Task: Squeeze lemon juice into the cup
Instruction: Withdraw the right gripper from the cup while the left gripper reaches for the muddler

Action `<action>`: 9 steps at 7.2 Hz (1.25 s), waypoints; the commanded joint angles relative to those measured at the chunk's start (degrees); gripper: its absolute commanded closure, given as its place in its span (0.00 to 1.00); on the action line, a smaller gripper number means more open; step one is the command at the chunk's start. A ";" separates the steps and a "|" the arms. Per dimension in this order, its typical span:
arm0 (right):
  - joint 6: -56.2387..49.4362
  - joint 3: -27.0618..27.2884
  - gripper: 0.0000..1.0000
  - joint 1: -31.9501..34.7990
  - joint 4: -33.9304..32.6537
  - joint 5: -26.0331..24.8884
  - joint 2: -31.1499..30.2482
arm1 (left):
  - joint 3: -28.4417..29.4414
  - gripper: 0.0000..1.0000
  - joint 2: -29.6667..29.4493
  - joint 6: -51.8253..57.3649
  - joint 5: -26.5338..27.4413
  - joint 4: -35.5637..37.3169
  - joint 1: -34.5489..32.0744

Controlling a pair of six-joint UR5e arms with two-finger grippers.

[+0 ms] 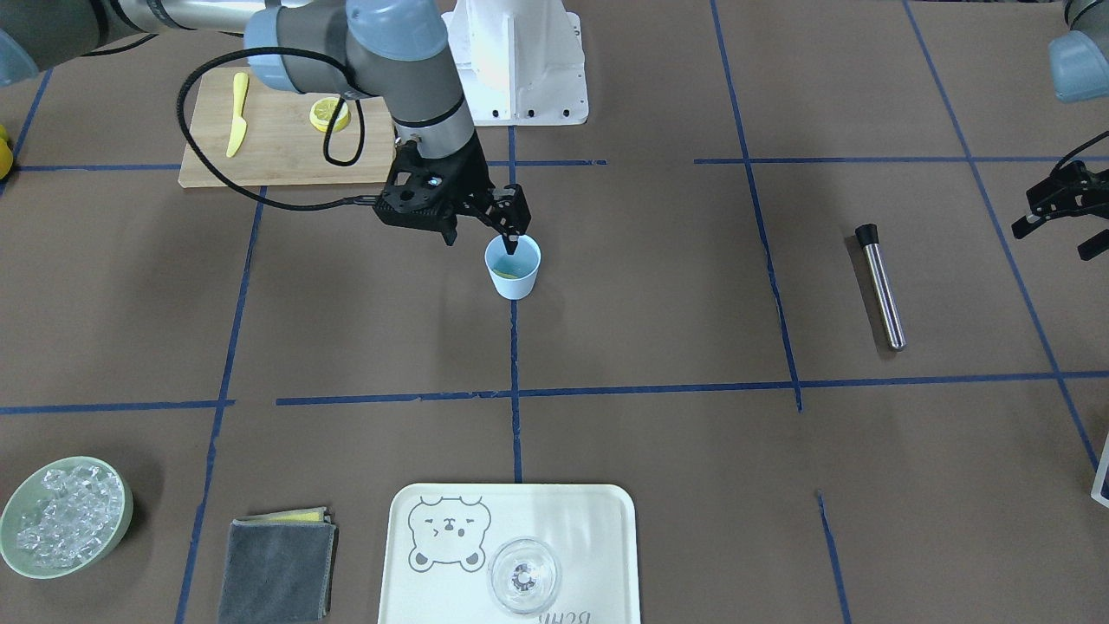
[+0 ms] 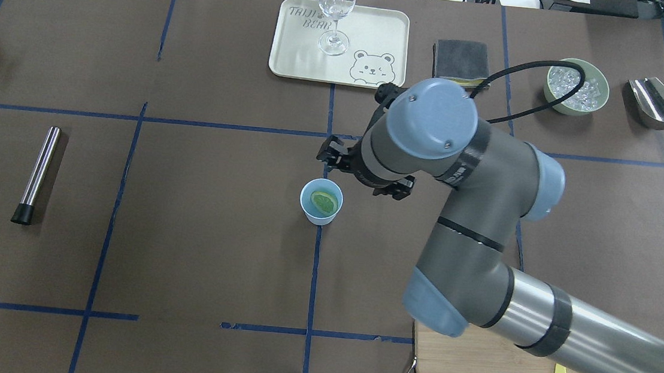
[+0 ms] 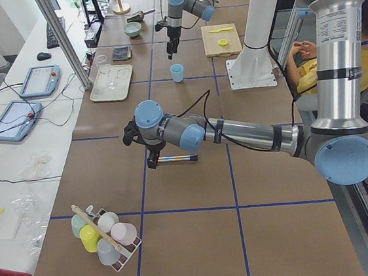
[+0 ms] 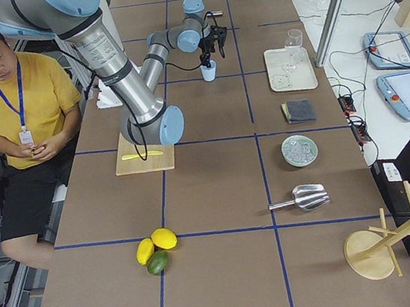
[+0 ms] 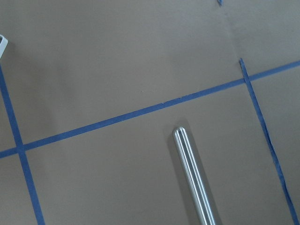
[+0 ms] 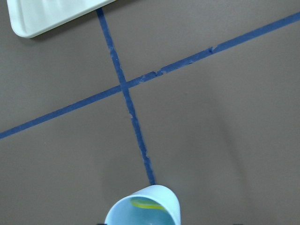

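The light-blue cup (image 1: 516, 286) stands on the brown table on a blue tape line; it also shows in the overhead view (image 2: 307, 209) and at the bottom of the right wrist view (image 6: 171, 207). A lime piece (image 2: 324, 201) lies inside it, cut face up. My right gripper (image 1: 511, 243) hangs just above the cup's rim, tips to one side of it, open and empty. My left gripper (image 1: 1055, 243) is open and empty over the table, near a steel cylinder (image 1: 880, 286).
A wooden board (image 1: 277, 152) holds a yellow knife (image 1: 236, 115) and a lemon half (image 1: 330, 113). A tray (image 2: 381, 34) bears a clear glass (image 2: 336, 6). A grey cloth (image 2: 461, 58), an ice bowl (image 2: 573, 108) and a metal scoop (image 2: 658, 104) lie along the far edge.
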 commanded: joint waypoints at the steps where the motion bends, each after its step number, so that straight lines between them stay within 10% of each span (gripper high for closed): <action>1: -8.60 7.39 0.04 7.10 0.06 6.70 -10.15 | 3.89 0.00 -4.07 -5.58 5.17 -0.18 5.22; 4: -26.52 10.06 0.00 16.87 0.41 13.66 -20.19 | 6.90 0.00 -6.73 -8.30 10.25 -0.79 10.67; 9: -27.19 11.99 0.00 17.07 0.68 13.68 -22.50 | 15.16 0.00 -10.16 -18.25 13.54 -6.77 21.59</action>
